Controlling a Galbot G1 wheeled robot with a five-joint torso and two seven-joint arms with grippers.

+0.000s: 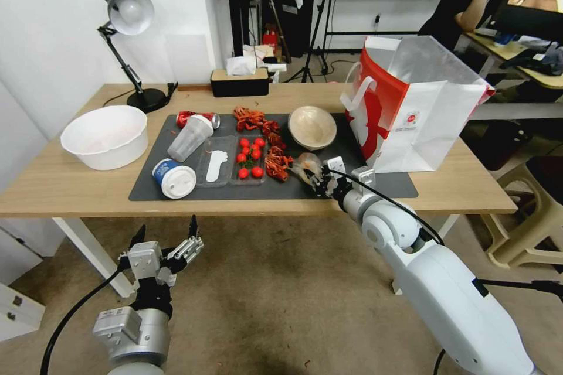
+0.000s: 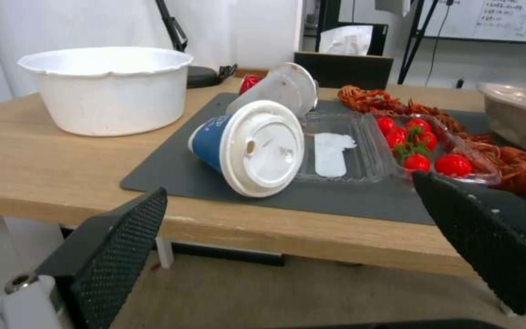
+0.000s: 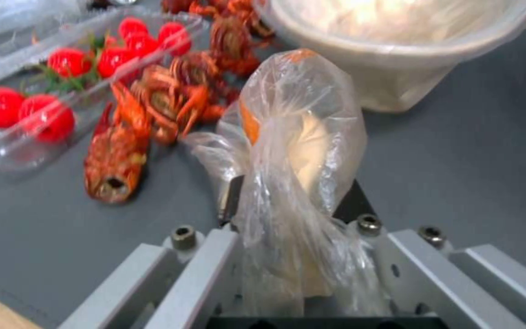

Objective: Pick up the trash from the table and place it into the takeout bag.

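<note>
My right gripper (image 1: 315, 179) is shut on the plastic-wrapped tan lump (image 1: 306, 165) at the dark mat's front edge; up close the wrapped lump (image 3: 299, 137) sits between the jaws of the gripper (image 3: 290, 201). Behind it stands the beige paper bowl (image 1: 312, 127). To its right the takeout bag (image 1: 422, 111) stands upright and open. The clear plastic cup (image 1: 189, 139), the crushed red can (image 1: 190, 118) and the blue-white lidded cup (image 1: 173, 178) lie on the mat's left part. My left gripper (image 1: 167, 237) is held open in front of the table's (image 1: 70, 181) front edge, facing the lidded cup (image 2: 248, 146).
A large white basin (image 1: 105, 136) sits left of the mat, a desk lamp (image 1: 126, 17) and a tissue box (image 1: 239, 81) at the back. A clear tray of tomatoes (image 1: 249, 158) and red crayfish (image 1: 264, 129) lie mid-mat. A plastic stool (image 1: 528, 211) stands right.
</note>
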